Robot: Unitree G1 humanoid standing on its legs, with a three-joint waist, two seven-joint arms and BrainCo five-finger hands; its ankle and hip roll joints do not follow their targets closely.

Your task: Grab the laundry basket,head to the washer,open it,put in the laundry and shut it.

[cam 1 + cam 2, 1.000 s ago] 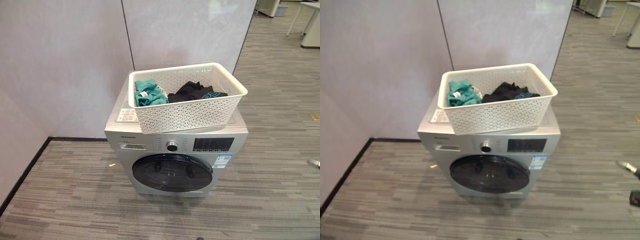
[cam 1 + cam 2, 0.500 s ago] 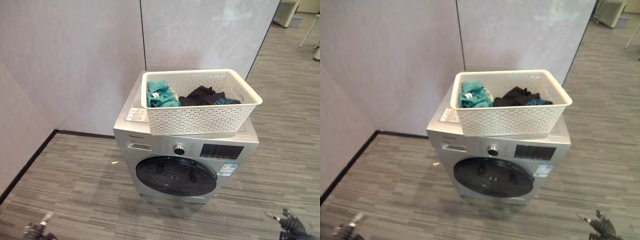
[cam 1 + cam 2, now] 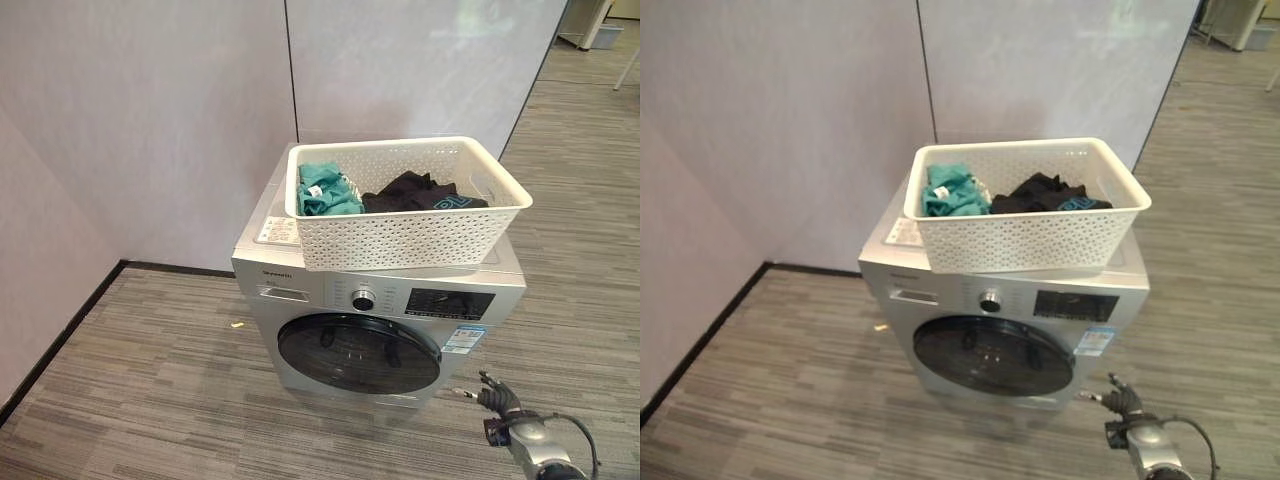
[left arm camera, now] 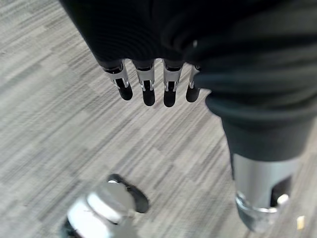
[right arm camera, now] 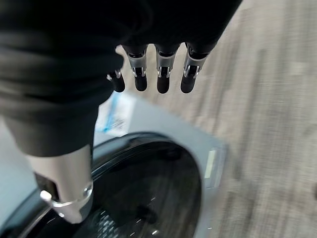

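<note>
a silver front-loading washer (image 3: 380, 320) stands in a corner against pale wall panels, its round dark door (image 3: 358, 352) closed. a white perforated laundry basket (image 3: 408, 215) sits on top of the washer, holding a teal garment (image 3: 325, 190) on the left and dark clothes (image 3: 420, 192) on the right. the basket overhangs the washer's front edge a little.

the right hand (image 3: 500, 398) is low, near the lower right corner of the washer's front, fingers straight and relaxed, holding nothing. the left hand (image 4: 148, 82) hangs over bare striped floor (image 4: 59, 99), fingers also straight and empty.

the risks, as a judgement: the basket is perched at the front of the lid, so a tug on the door or a bump from an arm could tip it forward and spill the clothes. the right hand is low and off to the door's side (where the latch is cannot be made out), so a reach could slide off the glass.

the head views give the whole layout of basket and machine. the right wrist view shows the door glass (image 5: 148, 193) very near the fingers (image 5: 163, 74), with a label sticker (image 5: 116, 116) beside them
</note>
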